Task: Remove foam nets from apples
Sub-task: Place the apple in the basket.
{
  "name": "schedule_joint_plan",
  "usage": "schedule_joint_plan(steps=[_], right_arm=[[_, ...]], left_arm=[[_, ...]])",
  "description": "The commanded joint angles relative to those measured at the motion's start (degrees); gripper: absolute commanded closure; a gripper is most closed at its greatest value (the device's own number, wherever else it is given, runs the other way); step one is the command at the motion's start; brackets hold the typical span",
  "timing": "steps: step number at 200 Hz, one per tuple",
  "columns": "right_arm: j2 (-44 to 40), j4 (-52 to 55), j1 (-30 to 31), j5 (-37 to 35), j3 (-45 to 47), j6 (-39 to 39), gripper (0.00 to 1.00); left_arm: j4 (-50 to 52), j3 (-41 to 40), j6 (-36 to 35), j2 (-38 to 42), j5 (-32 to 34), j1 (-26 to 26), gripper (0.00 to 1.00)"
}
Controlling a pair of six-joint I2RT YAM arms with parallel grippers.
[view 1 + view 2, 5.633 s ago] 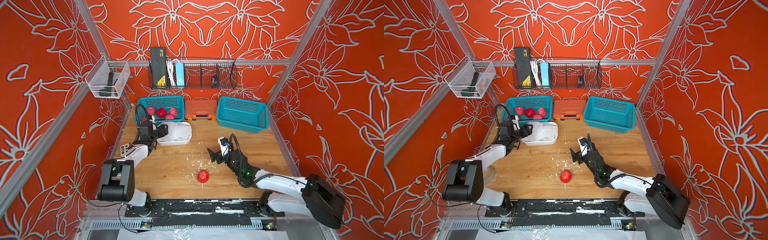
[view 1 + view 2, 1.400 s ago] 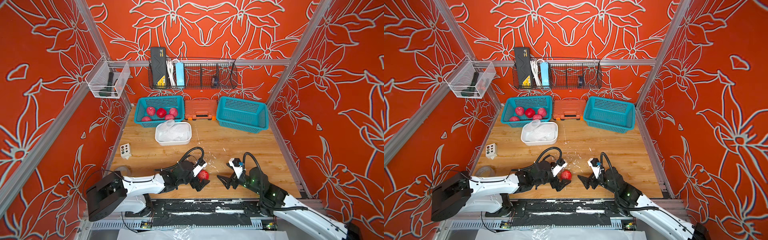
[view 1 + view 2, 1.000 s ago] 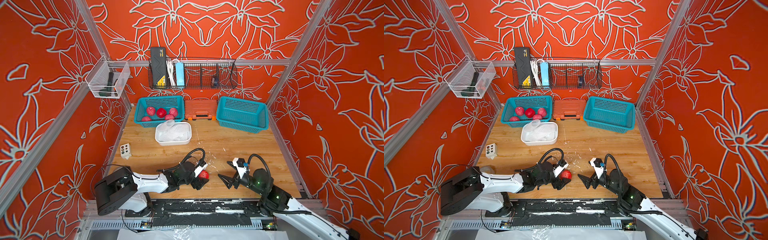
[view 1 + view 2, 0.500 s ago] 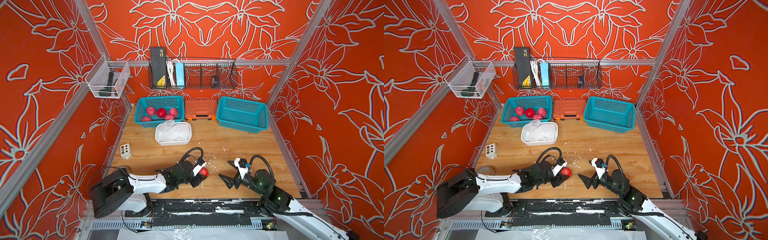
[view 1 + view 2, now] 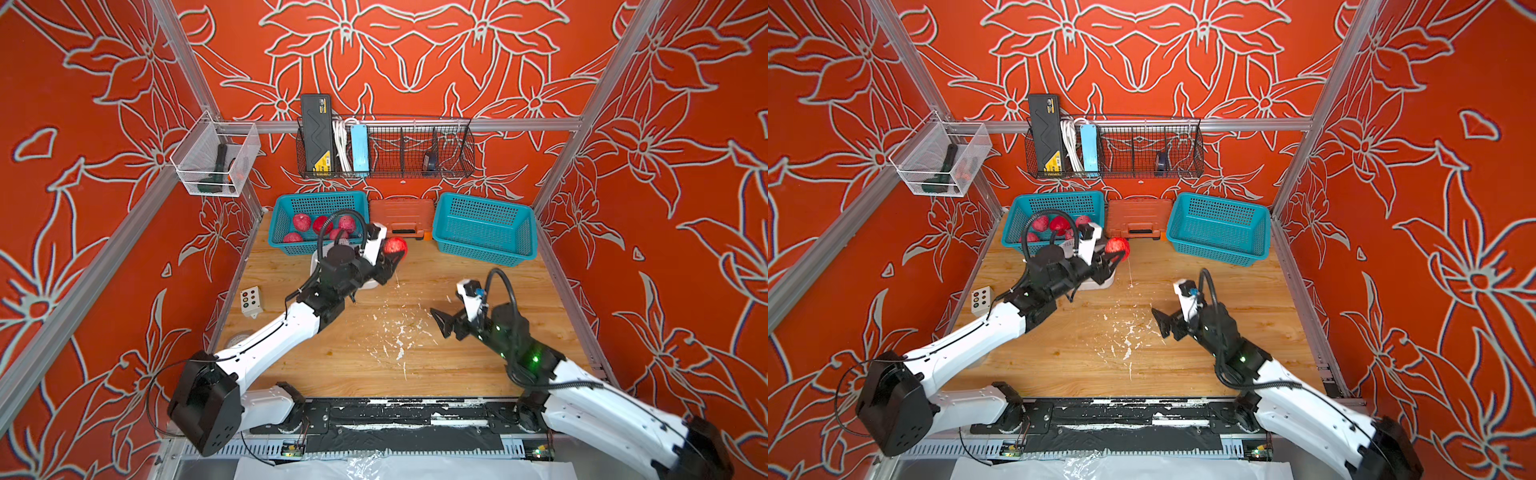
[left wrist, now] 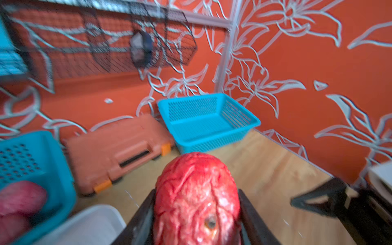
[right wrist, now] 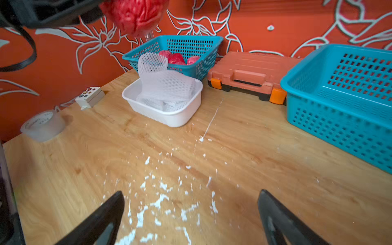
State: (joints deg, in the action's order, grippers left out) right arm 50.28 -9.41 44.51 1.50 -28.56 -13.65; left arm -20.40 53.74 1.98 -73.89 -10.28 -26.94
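Apple: bare, no net; held aloft over table, near orange case.
L grip: clamped on apple, jaws on both flanks.
R grip: jaws wide, nothing held, well above table.
Nets: heaped in white tub.
Other apples: in L basket; netted or not, can't tell.
R basket: empty.
Step (est.): drop-off of bare apple, prob. L basket.
How: carry level, clear rim, lower inside before release since round fruit rolls and bruises. Keep squeeze light.
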Motion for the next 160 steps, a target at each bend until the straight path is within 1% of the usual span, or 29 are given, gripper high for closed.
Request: schedule_joint_plan(steps=[1,11,26,54,72,95,115,142,160], right_arm=[[7.7,1.2,-0.3,4.9,-8.3,1.2,0.02],[9.6,-1.2,-0.4,6.2,-9.3,0.9,0.02],[10.7,-5.5,-0.4,7.1,-9.2,1.3,0.02],[11.9,-6.6,-0.4,5.7,-9.1,4.3,0.02],[12.4,-9.6,-0.5,7.2,-6.8,5.0,0.02],[13.5,-12.3,-0.5,11.0,-4.8,5.2,0.02],[13.6,-14.6,-0.6,11.5,-2.8,5.3,0.02],[13.8,-16.2,-0.5,9.5,-1.4,5.7,0.02],[14.3,-18.1,-0.5,9.2,-0.4,5.1,0.02]], left_arm=[[3.1,4.9,0.1,-4.8,0.8,7.3,0.51],[3.0,6.2,0.7,-6.7,0.1,10.7,0.51],[3.0,7.5,-0.2,-9.2,1.0,14.4,0.51],[3.7,10.1,-0.4,-13.8,0.2,22.9,0.51],[3.3,11.6,-1.1,-16.9,0.3,26.9,0.51],[4.1,14.9,-2.0,-21.8,0.2,30.3,0.51],[4.6,17.9,-2.0,-25.5,-0.3,33.1,0.51],[7.4,23.2,-4.7,-31.6,0.5,33.5,0.51],[9.7,26.9,-4.8,-35.8,1.3,33.5,0.47]])
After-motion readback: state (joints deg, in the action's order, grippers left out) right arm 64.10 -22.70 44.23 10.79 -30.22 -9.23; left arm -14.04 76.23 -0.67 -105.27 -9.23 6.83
